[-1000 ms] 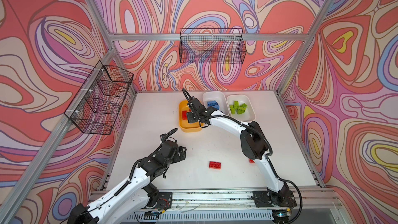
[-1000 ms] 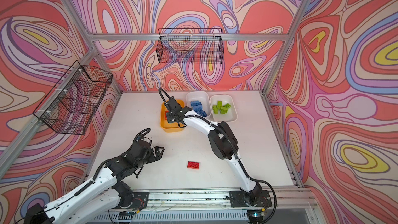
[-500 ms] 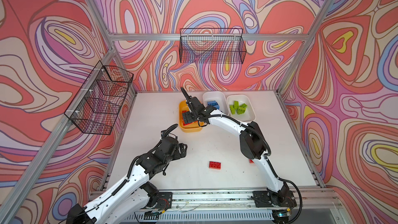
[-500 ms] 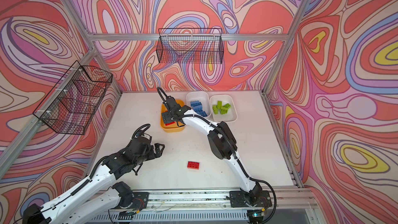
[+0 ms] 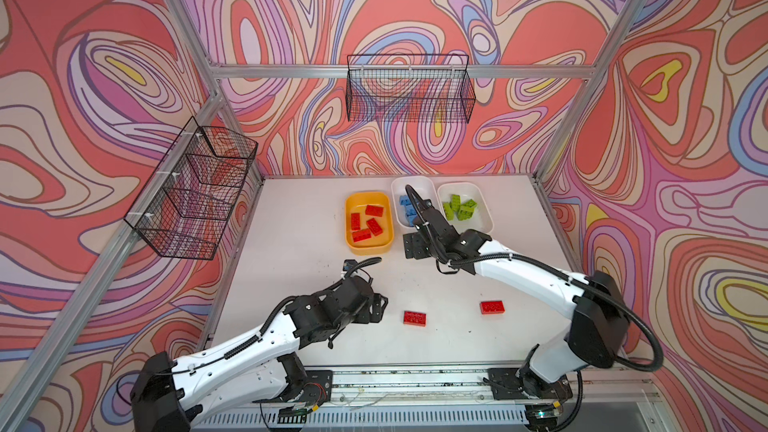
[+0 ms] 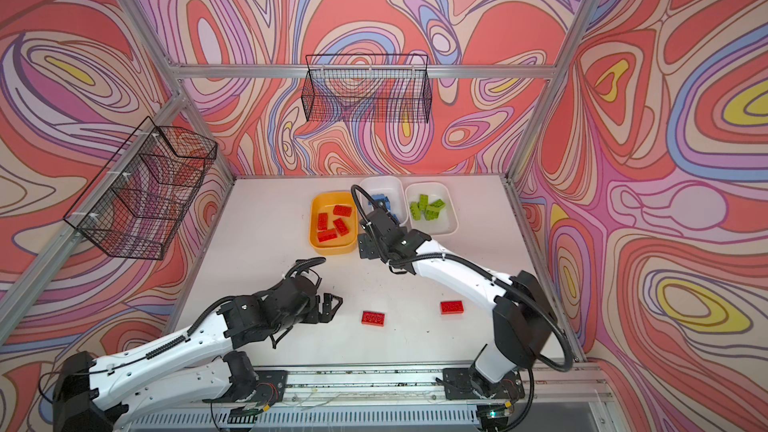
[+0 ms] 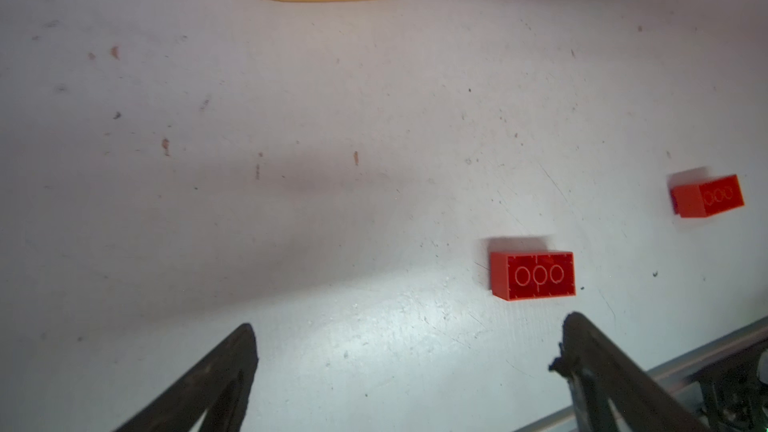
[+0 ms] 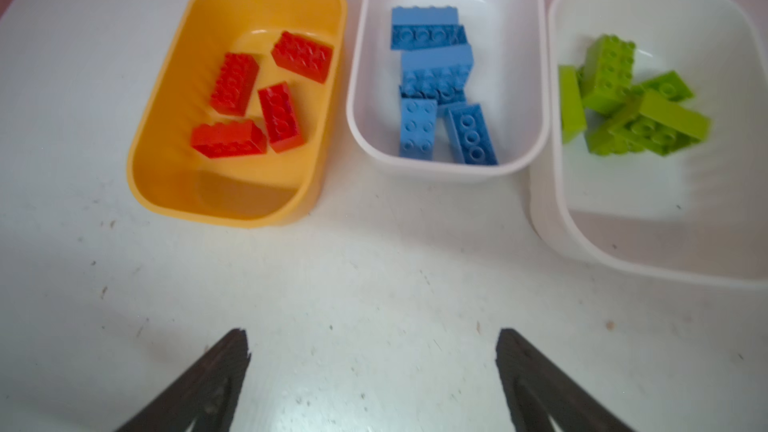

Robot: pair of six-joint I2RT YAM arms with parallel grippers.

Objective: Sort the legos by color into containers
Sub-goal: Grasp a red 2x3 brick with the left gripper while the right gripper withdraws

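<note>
Both sets of jaws are spread wide, nothing in them. In both top views the right jaws hover mid-frame, just below the middle white tub (image 5: 424, 184) of blue legos (image 5: 405, 201). The left jaws sit lower centre, just left of a loose red lego (image 5: 414, 318). A second red lego (image 5: 492, 307) lies on the counter (image 5: 299, 243) further right. Four red legos (image 5: 374, 226) are in the yellow-orange tub (image 5: 369, 248), and the green legos (image 5: 459, 209) in the right white tub (image 5: 484, 222).
</note>
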